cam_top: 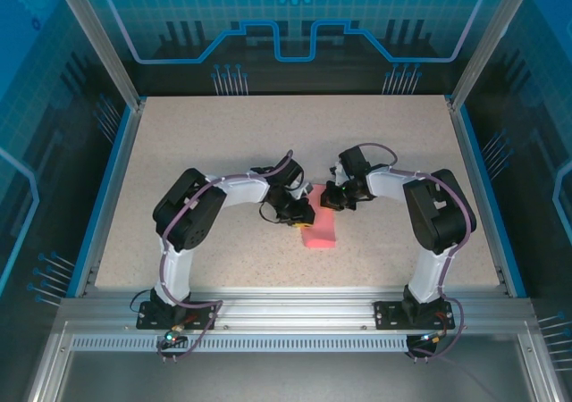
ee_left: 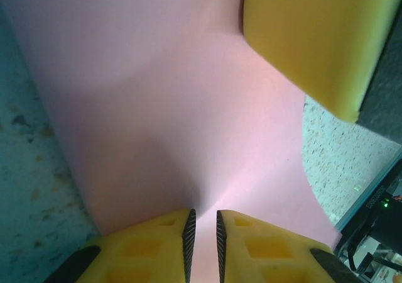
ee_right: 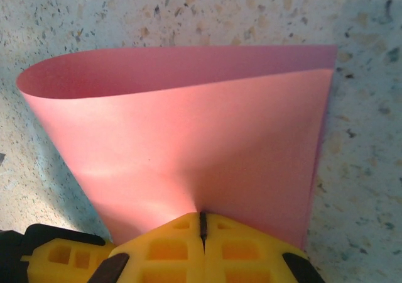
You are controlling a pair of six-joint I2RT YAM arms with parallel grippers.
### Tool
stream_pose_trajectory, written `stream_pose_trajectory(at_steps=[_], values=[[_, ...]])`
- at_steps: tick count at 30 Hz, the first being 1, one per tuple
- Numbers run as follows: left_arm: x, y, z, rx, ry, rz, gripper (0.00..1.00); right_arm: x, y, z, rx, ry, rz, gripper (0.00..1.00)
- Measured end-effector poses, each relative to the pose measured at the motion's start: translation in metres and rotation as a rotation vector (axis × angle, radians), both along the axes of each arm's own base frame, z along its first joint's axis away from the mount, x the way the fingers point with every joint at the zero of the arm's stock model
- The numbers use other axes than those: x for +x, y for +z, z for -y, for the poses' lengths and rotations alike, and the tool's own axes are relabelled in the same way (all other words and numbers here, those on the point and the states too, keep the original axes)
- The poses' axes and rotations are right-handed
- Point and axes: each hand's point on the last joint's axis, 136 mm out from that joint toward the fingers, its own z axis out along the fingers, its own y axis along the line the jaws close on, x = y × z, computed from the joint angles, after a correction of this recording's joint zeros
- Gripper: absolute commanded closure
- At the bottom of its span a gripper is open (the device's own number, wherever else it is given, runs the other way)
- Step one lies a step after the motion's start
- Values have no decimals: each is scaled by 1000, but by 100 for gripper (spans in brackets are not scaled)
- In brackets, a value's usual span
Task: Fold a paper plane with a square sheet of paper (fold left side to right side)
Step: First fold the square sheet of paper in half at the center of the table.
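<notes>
The square sheet of paper (cam_top: 320,231) is salmon pink and lies bent over on itself at the table's middle. Its rounded, uncreased bend is on the left in the right wrist view, and its free edges meet on the right (ee_right: 201,126). My right gripper (ee_right: 202,219) is shut on the near edge of the upper layer, which puckers at the tips. In the top view it sits at the paper's far end (cam_top: 331,196). My left gripper (ee_left: 205,217) stands over the paper (ee_left: 176,107) with its jaws a narrow gap apart, tips at the sheet's surface (cam_top: 302,214).
The speckled tabletop (cam_top: 223,152) has free room all round the paper. A blue rim (cam_top: 105,196) and metal posts bound it. A yellow finger of the right gripper (ee_left: 314,38) shows at the top right of the left wrist view.
</notes>
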Motion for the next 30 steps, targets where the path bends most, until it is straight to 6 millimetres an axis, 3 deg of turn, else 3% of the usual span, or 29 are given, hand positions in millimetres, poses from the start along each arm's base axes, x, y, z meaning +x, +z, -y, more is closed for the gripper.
stream_pose_trajectory(at_steps=[30], values=[[-57, 0, -14, 19, -58, -25, 79, -2, -1, -1, 6, 2, -13, 100]])
